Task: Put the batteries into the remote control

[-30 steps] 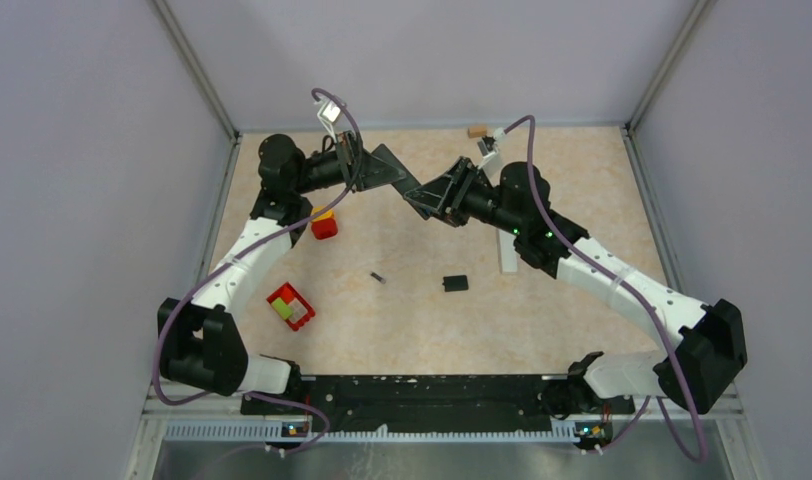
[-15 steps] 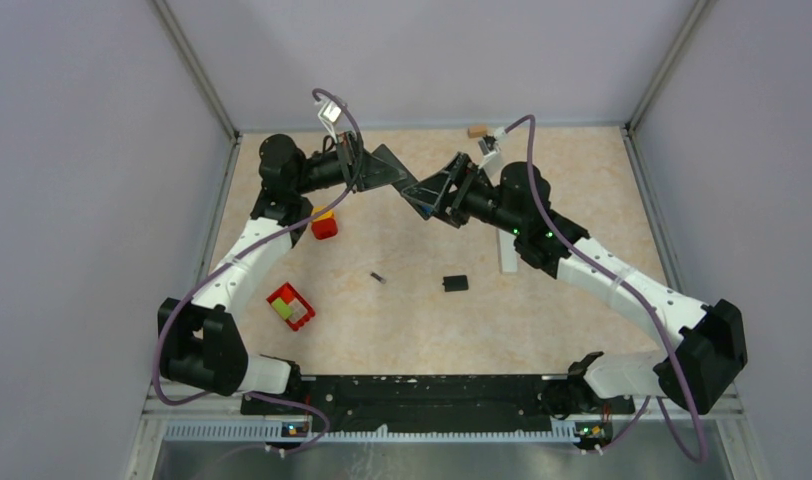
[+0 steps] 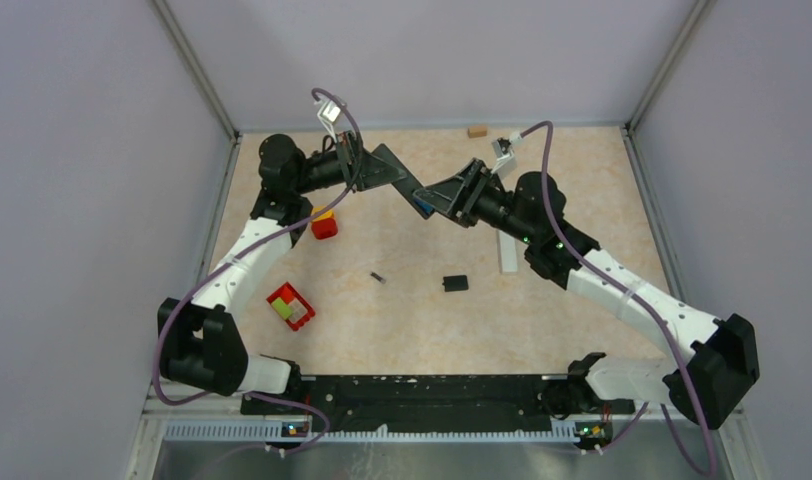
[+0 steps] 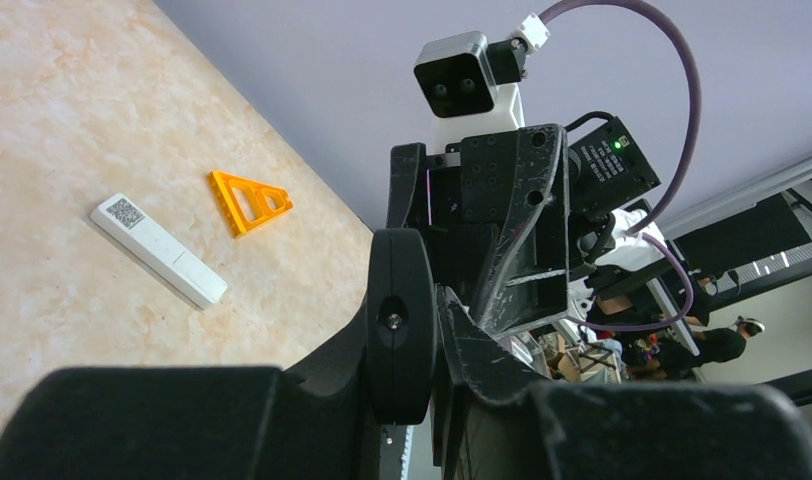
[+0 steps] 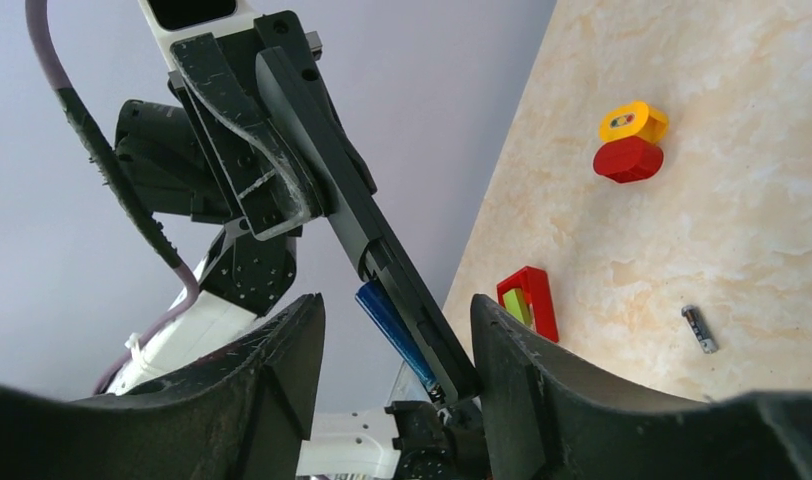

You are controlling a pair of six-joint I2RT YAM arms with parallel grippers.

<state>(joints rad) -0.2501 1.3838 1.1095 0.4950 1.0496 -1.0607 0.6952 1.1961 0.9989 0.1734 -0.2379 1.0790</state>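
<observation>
My left gripper [image 3: 390, 172] is shut on the black remote control [image 3: 410, 190] and holds it in the air over the far middle of the table. In the right wrist view the remote [image 5: 367, 225] slants down between my open right fingers, with a blue battery [image 5: 392, 330] lying along its underside. My right gripper [image 3: 450, 196] is open around the remote's free end, holding nothing. A dark battery [image 3: 378, 276] lies on the table and also shows in the right wrist view [image 5: 699, 329]. The left wrist view shows the remote edge-on [image 4: 402, 330] between my left fingers. No orange battery shows.
A small flat black square piece [image 3: 456, 283] lies at mid-table. A white remote [image 3: 507, 252] lies under the right arm. A red and yellow block [image 3: 324, 224], a red tray [image 3: 290, 306] and a small brown piece [image 3: 476, 130] also sit on the table. An orange triangle [image 4: 250, 200] lies near the wall.
My right arm has shifted a little to the right. The left gripper and remote have stayed put.
</observation>
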